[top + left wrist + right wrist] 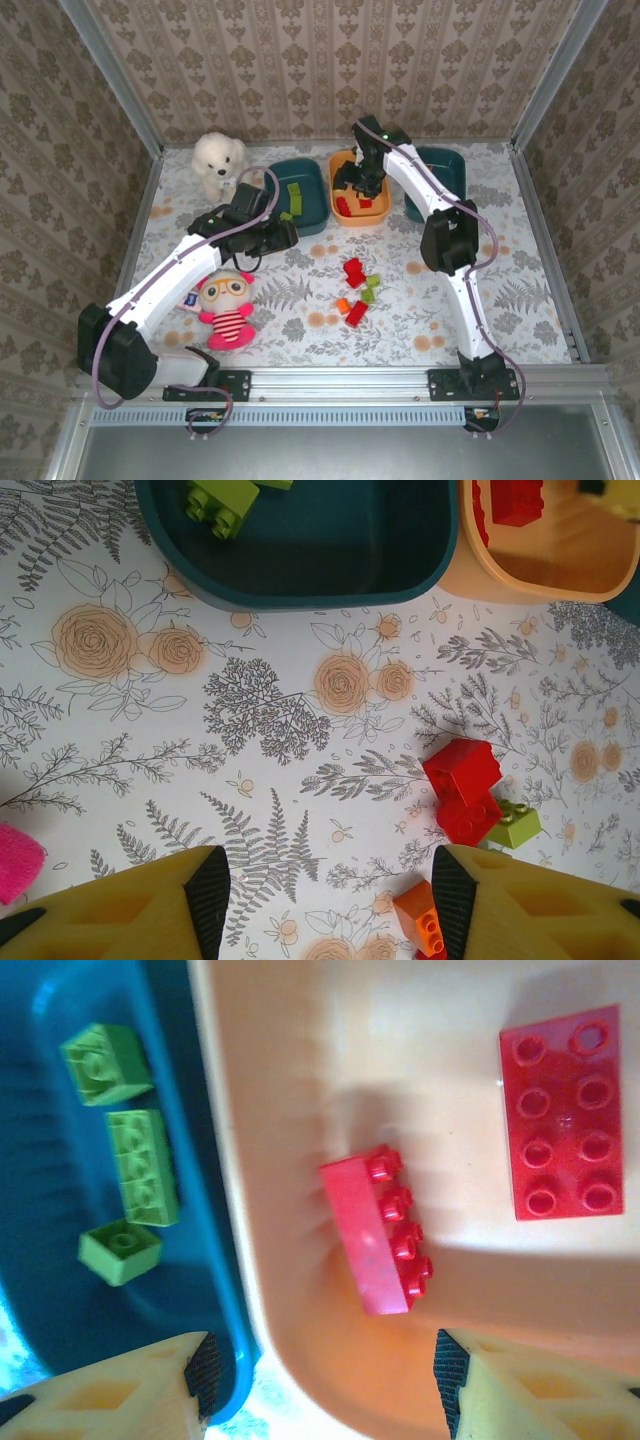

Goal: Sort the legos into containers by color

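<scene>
Yellow fingers (150, 910) of the L gripper (330, 900) sit closest to the lens in the left wrist view. They're spread wide w/ nothing btwn them, just the floral table cloth (250, 710) below. By the right-hand finger I see the loose legos: two red bricks (462, 770) touching each other, a green brick (515, 825) against the lower red one, and an orange brick (420, 930) partly cut off by the fingertip.

From the top cam, the L gripper hangs just in front of the left teal tub (318, 215). The loose bricks lie on the cloth to its right, btwn the two arms.

R gripper (320, 1380) is also spread and empty, over the orange tub (300, 1110). Inside that tub I see two red pcs, well apart: a 2x4 brick (560, 1110) studs-up, and a narrower brick (375, 1235) tipped on its side w/ studs facing sideways. The left teal tub sits just beside the orange one; whether the rims touch I can't tell. It holds three light green bricks (145, 1165).

On the far side of the orange tub sits a second teal tub (450, 170), partly hidden by the R arm. Can't tell its contents.

Also on the cloth: a striped pink doll (230, 305) beside the L arm and a white plush dog (218, 160) at the back left.
</scene>
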Robot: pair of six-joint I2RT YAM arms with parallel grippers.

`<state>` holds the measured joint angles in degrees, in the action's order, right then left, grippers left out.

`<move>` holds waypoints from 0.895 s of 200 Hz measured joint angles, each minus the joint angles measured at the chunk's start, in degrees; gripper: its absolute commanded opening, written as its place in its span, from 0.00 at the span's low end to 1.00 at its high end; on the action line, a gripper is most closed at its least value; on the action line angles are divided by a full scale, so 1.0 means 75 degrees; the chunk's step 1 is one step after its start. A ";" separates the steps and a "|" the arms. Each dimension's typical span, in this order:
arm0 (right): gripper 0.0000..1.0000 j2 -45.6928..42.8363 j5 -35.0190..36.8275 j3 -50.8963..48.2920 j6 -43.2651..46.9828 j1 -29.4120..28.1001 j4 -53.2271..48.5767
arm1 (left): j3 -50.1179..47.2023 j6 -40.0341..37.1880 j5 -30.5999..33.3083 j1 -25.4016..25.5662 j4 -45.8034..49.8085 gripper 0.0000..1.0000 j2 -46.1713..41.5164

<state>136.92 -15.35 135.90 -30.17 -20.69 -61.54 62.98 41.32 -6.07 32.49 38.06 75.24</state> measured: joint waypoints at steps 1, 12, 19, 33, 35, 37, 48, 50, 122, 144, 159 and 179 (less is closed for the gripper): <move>0.60 -0.0015 0.0006 0.0000 0.0000 0.0000 0.0000 | 0.0000 0.0000 0.0000 0.0000 0.0000 0.59 0.0000; 0.59 -0.0393 0.0111 -0.0055 -0.0006 -0.0006 0.0055 | 0.0000 -0.0035 -0.0029 0.0003 0.0003 0.59 0.0000; 0.59 -0.0720 0.0216 -0.0230 -0.0003 -0.0032 0.0195 | 0.0003 -0.0076 -0.0058 0.0009 0.0003 0.59 0.0003; 0.58 -0.1830 0.0458 -0.1195 0.0000 -0.0079 0.0790 | 0.0020 -0.0157 -0.0137 0.0058 0.0003 0.59 0.0032; 0.58 -0.1961 0.0469 -0.1341 0.0003 -0.0085 0.0874 | 0.0026 -0.0181 -0.0143 0.0070 0.0003 0.59 0.0050; 0.58 -0.2162 0.0478 -0.1568 0.0003 -0.0093 0.1005 | 0.0038 -0.0195 -0.0157 0.0079 0.0006 0.59 0.0061; 0.58 -0.3249 0.0656 -0.2678 -0.0012 -0.0172 0.1565 | 0.0119 -0.0315 -0.0233 0.0201 0.0006 0.59 0.0216; 0.58 -0.3471 0.0662 -0.2935 -0.0015 -0.0189 0.1708 | 0.0140 -0.0321 -0.0242 0.0224 0.0009 0.59 0.0239; 0.59 -0.8110 0.1081 -0.9058 -0.0618 -0.0414 0.3401 | 0.1003 -0.1192 -0.0708 0.1955 -0.0020 0.61 0.2084; 0.59 -0.8921 0.1087 -1.0168 -0.0761 -0.0414 0.3121 | 0.1075 -0.1361 -0.0781 0.2463 0.0044 0.62 0.2556; 0.60 -0.9585 0.1142 -1.0582 -0.0836 -0.0414 0.2908 | 0.1154 -0.1542 -0.0764 0.2786 0.0233 0.62 0.2801; 0.60 -1.0430 0.1253 -1.0937 -0.0985 -0.0414 0.2719 | 0.1215 -0.1722 -0.0734 0.3098 0.0440 0.62 0.2978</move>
<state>58.70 -5.96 53.87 -37.56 -23.79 -41.15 72.10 28.40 -11.57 55.72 41.36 97.58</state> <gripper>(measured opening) 0.597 0.618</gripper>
